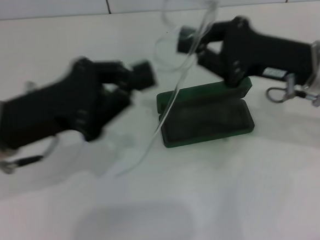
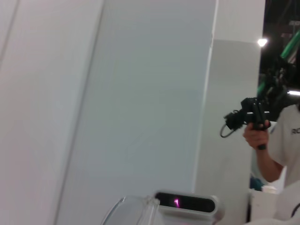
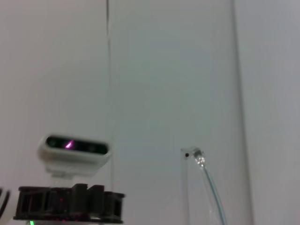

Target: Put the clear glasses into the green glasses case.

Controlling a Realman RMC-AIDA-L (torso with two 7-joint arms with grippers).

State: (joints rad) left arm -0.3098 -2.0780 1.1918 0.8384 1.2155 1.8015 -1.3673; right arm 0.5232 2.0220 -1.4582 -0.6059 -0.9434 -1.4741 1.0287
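On the white table (image 1: 171, 207), nearest the camera, only soft shadows are seen. Farther back, the green glasses case (image 1: 206, 119) lies open, with its dark lined tray facing up and its lid (image 1: 202, 94) standing behind it. No lettering can be read on the case.

The left gripper (image 1: 145, 75) is held above the table just left of the case; it is blurred, but its fingers are nearly closed. The right gripper (image 1: 190, 41) is held above the far edge of the case and is pinched on the clear glasses (image 1: 188, 19) at the frame. The glasses are thus held in the air, not in the case. One long temple arm (image 1: 167, 111) hangs down across the left end of the case, and its tip is lost against the table.

A pale label on the right arm's body (image 1: 275, 72) is seen, but its writing is too small to read.

In the left wrist view, a person (image 2: 276, 140) holding a black device is partly cut off at the frame edge, and letters on the white shirt are cut short and unreadable.
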